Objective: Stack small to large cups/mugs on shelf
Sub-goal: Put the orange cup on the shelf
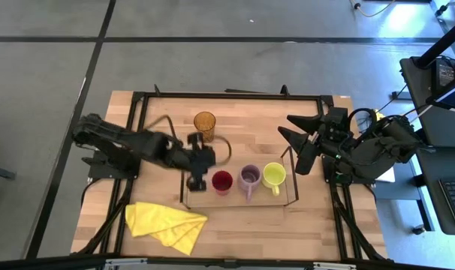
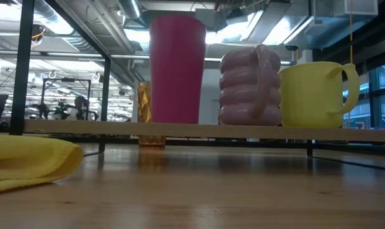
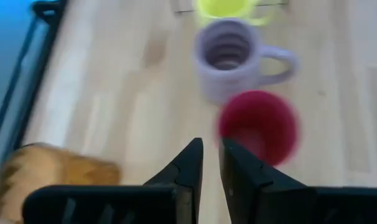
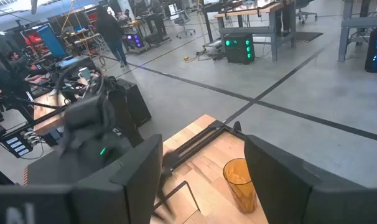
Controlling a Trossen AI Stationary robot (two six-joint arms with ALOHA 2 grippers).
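Note:
The dark red cup [image 1: 222,181], lilac mug [image 1: 250,176] and yellow-green mug [image 1: 273,175] stand upright in a row on the shelf [image 1: 239,199]. They also show in the low view: the dark red cup [image 2: 176,70], the lilac mug [image 2: 249,86], the yellow-green mug [image 2: 313,94]. The amber tumbler [image 1: 204,124] stands on the table behind the shelf. My left gripper [image 1: 200,182] is at the shelf's left end, fingers nearly together [image 3: 211,168], just short of the red cup [image 3: 260,124]. My right gripper [image 1: 286,129] hovers partly open [image 4: 204,180] right of the tumbler [image 4: 239,183].
A crumpled yellow cloth [image 1: 167,223] lies on the table's near left, also in the low view [image 2: 27,162]. Black wire frames [image 1: 291,176] stand at the shelf's short ends. A black frame [image 1: 227,96] runs round the table's edges.

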